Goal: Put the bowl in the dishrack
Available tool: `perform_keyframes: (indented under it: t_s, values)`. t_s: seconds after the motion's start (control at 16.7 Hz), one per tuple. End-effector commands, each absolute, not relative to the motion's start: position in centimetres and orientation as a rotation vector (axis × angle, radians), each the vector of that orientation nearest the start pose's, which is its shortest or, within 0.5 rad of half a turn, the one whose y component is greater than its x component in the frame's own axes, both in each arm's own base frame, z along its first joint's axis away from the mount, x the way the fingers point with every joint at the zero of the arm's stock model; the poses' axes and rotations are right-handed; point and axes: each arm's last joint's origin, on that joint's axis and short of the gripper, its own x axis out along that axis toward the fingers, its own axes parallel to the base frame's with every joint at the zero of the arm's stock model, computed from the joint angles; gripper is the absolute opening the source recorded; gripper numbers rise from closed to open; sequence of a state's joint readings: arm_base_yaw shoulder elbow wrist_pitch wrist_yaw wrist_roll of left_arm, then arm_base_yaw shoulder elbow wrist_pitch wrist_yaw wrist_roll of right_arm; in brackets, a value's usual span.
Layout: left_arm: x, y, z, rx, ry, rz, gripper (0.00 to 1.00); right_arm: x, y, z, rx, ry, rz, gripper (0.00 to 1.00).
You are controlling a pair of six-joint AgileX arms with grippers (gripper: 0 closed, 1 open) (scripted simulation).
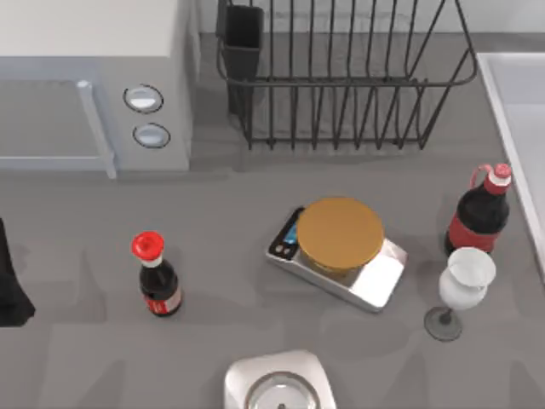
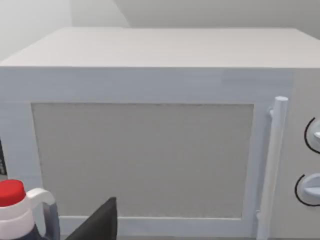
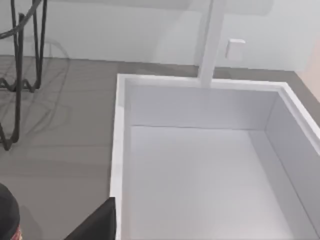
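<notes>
The bowl is on the silver scale mid-table. The dishrack (image 1: 341, 85), black wire with a dark utensil cup (image 1: 242, 43) at its left corner, stands at the back of the table; some of its bars (image 3: 20, 75) appear in the right wrist view. My left arm (image 1: 10, 290) is parked at the table's left edge, and a dark part of its gripper (image 2: 97, 225) faces the microwave door (image 2: 142, 160). A dark part of my right gripper (image 3: 97, 222) hangs beside the white sink (image 3: 200, 165).
A white microwave (image 1: 94, 77) fills the back left. The orange-brown bowl (image 1: 339, 232) lies on a silver scale (image 1: 379, 281) mid-table. Around it stand a red-capped sauce bottle (image 1: 157, 277), a cola bottle (image 1: 479, 213) and a white goblet (image 1: 464, 285). A silver device (image 1: 274, 383) sits at the front edge.
</notes>
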State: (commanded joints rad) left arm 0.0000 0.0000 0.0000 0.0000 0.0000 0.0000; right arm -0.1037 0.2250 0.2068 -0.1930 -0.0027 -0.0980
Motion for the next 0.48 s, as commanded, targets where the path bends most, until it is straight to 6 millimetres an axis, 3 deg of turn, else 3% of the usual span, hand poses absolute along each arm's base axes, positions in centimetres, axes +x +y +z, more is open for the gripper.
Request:
perform_keyframes:
  t_s: [0.24,0.48]
  values:
    - [10.6,-0.1,16.0,0.000,0.000,0.000,1.00,13.5,-3.2,22.2,-0.151,0.580,-0.160,1.00]
    - [10.6,-0.1,16.0,0.000,0.000,0.000,1.00,17.3,-6.7,23.5,-0.149,1.001,-0.161,1.00]
